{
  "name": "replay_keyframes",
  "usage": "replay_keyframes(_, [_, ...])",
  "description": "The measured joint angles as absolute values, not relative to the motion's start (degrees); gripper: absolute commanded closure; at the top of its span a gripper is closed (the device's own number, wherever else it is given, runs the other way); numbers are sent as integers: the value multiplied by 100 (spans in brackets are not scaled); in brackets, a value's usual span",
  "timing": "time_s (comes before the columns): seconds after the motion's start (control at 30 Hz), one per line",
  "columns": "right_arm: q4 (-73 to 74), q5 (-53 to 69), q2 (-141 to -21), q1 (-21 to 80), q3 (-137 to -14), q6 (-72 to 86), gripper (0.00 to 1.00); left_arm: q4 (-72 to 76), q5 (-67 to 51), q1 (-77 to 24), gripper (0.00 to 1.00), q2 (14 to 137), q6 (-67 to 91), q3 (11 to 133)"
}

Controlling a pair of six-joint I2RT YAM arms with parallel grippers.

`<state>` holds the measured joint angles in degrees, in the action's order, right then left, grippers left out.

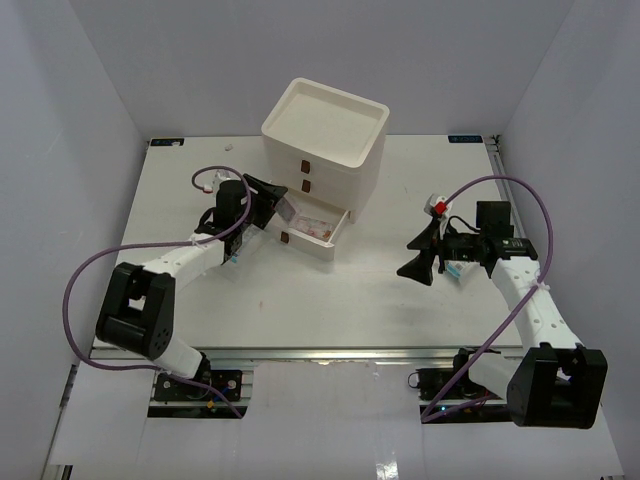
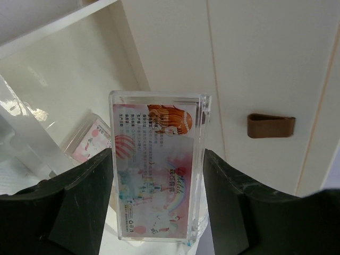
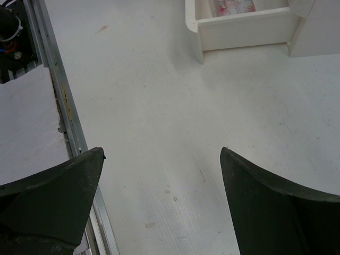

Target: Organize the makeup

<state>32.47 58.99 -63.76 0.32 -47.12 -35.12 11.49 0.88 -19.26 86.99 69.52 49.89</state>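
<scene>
My left gripper [image 1: 270, 206] is shut on a flat clear plastic box with pink-red print [image 2: 156, 170], held upright in front of the cream drawer box [image 1: 325, 120], by its open bottom drawer [image 1: 318, 232]. Another pink-printed plastic box lies in that drawer and also shows in the right wrist view [image 3: 234, 6]. My right gripper [image 1: 415, 255] is open and empty above bare table [image 3: 161, 159]. A small white and red piece is part of the right arm. A white-blue piece [image 1: 455, 270] shows under the right wrist, partly hidden. No tan sponges are in view.
The box's upper two drawers are closed, with brown handles [image 2: 271, 126]. The box has an open tray top [image 1: 330, 112]. The table's metal front rail [image 3: 58, 106] runs beside the right gripper. Purple cables [image 1: 80, 275] loop off both arms.
</scene>
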Motion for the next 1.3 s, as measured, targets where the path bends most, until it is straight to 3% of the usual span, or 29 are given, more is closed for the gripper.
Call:
replay_keyframes(0.23, [3247, 5942, -6412, -137, -4698, -3556, 4, 1228, 426, -2045, 14, 9216, 7039, 5290])
replay_keyframes(0.43, [3255, 6026, -6412, -139, -4698, -3667, 4, 1250, 496, -2049, 4, 9349, 6791, 5459])
replay_keyframes(0.6, [3434, 6021, -6414, -139, -4846, -3807, 4, 1249, 491, -2049, 2, 9349, 6600, 5622])
replay_keyframes(0.87, [4008, 5730, -6688, 259, -6342, -4291, 4, 1427, 192, -2047, 5, 8957, 5955, 5463])
replay_keyframes(1.1, [3876, 4397, -7321, 2016, -7970, -3958, 4, 2030, -761, -2047, 6, 6742, 4556, 3904])
replay_keyframes(1.3, [3337, 3279, -8558, 2711, -9306, -3278, 4, 2520, -1882, -2047, 10, 5050, 4205, 2209])
